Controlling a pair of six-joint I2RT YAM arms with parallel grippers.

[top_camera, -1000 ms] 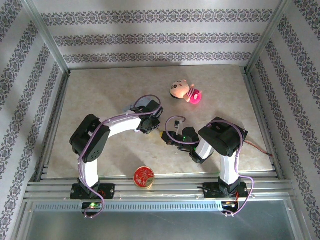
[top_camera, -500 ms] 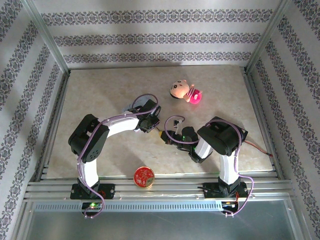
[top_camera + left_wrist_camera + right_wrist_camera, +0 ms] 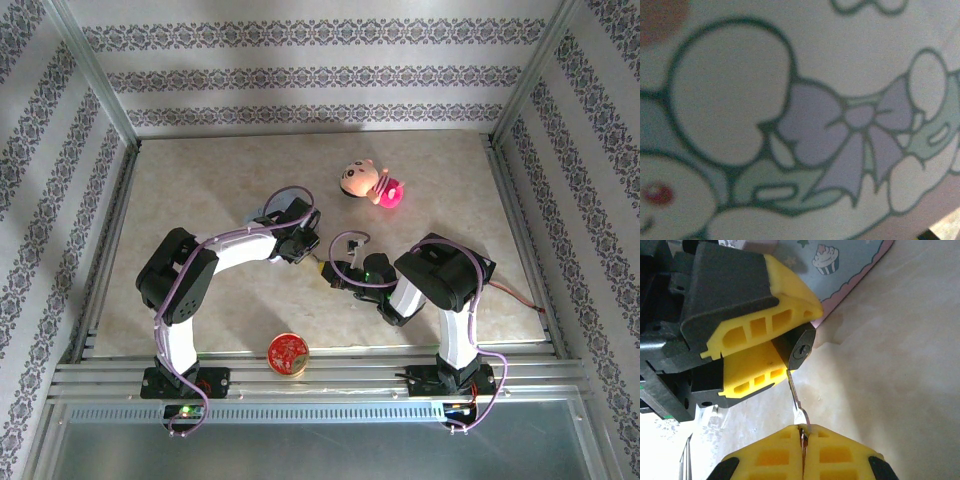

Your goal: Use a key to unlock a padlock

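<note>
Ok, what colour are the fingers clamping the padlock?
Yellow; the fingers on the padlock show best in the right wrist view.

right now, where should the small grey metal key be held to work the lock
Grip the small grey metal key by its flat head, coming from the end away from the small dark padlock, as the right claw does: flat faces suit a pinch, and the thin blade is left bare, aimed at the padlock.
</note>
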